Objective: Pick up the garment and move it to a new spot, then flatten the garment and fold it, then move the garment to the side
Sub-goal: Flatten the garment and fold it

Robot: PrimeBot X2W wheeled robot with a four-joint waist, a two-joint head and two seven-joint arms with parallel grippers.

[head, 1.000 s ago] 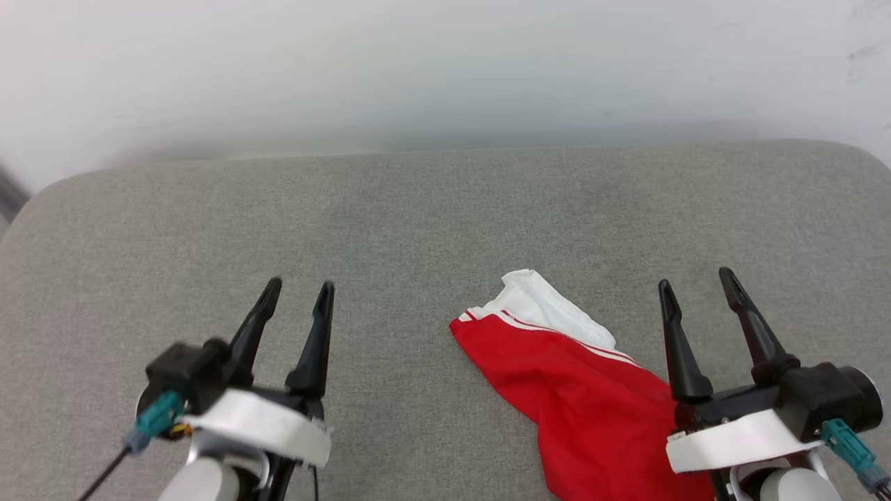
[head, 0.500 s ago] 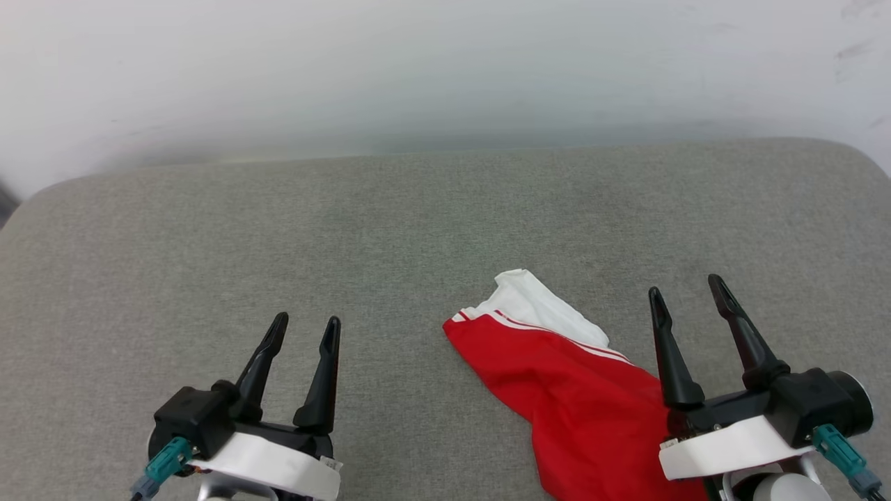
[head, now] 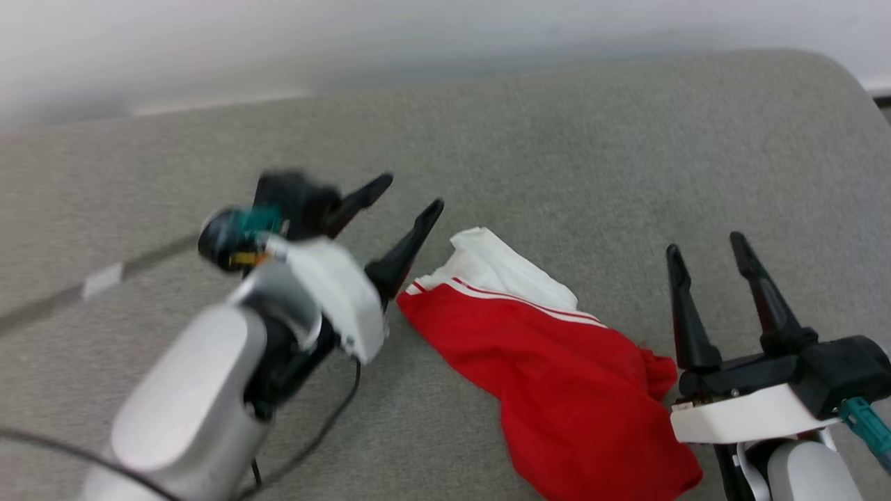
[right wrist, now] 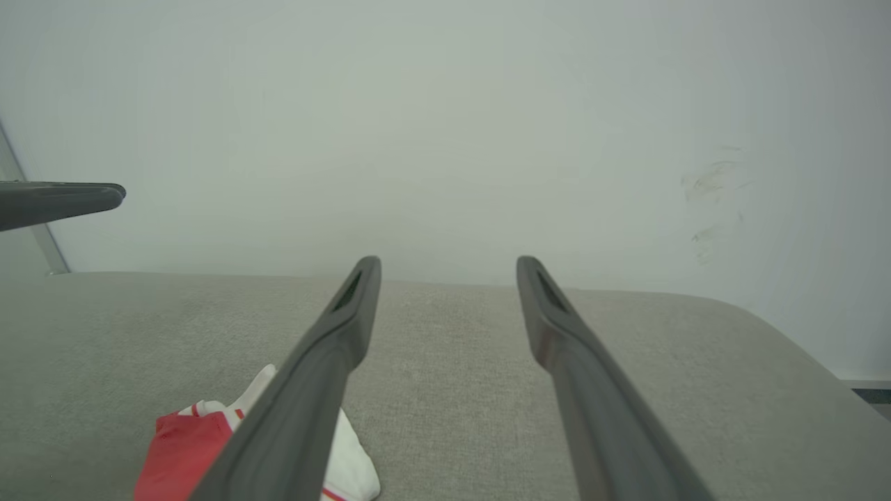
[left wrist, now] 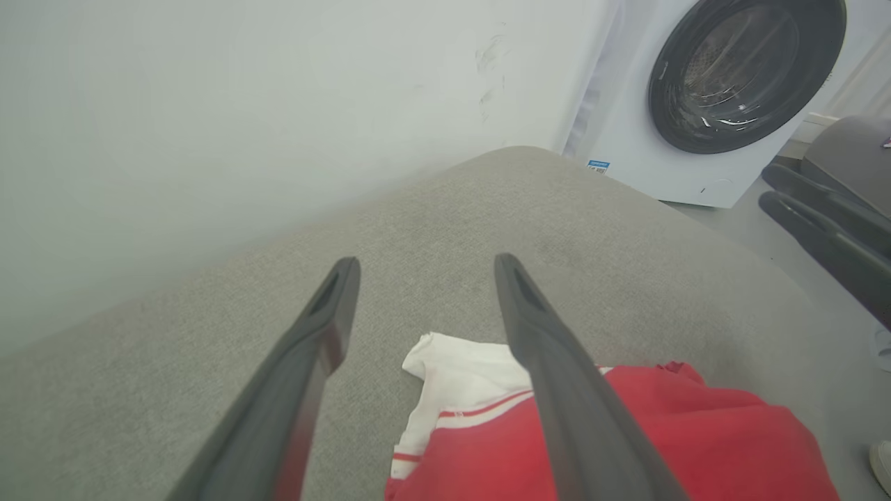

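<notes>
The garment (head: 557,369) lies bunched on the grey upholstered surface (head: 592,139), btwn the two arms and toward the robot's right. Its long axis runs diagonally in the head view: white sleeve (head: 498,268) w/ striped trim at the far-left end, red bulk at the near-right end. The left gripper (head: 412,191) is open and holds nothing; its fingers point across toward the robot's right, and the nearer fingertip sits just beside the sleeve end, so this arm is the closer one to that corner. In the left wrist view the left gripper (left wrist: 426,266) has the white sleeve (left wrist: 459,376) below and btwn its spread fingers, w/ the red of the garment (left wrist: 696,445) off to one side, so the coming grab prob. needs a drop onto the sleeve edge more than a sideways reach. The right gripper (head: 704,243) is also open and empty, fingers pointing away from the robot; the garment's red end lies just beside its base, i.e. to its left and behind the fingertips, not btwn them. Its own wrist view agrees: the right gripper (right wrist: 449,268) aims at bare fabric and the wall (right wrist: 418,125), w/ the garment (right wrist: 181,445) low at the left. Hard to tell: the left gripper is blurred in the head view, so contact btwn fingertip and cloth can't be judged; the garment's near edge is cut off at the frame bottom; no chest lettering shows in the folds; one finger covers part of the cloth in the left wrist view
</notes>
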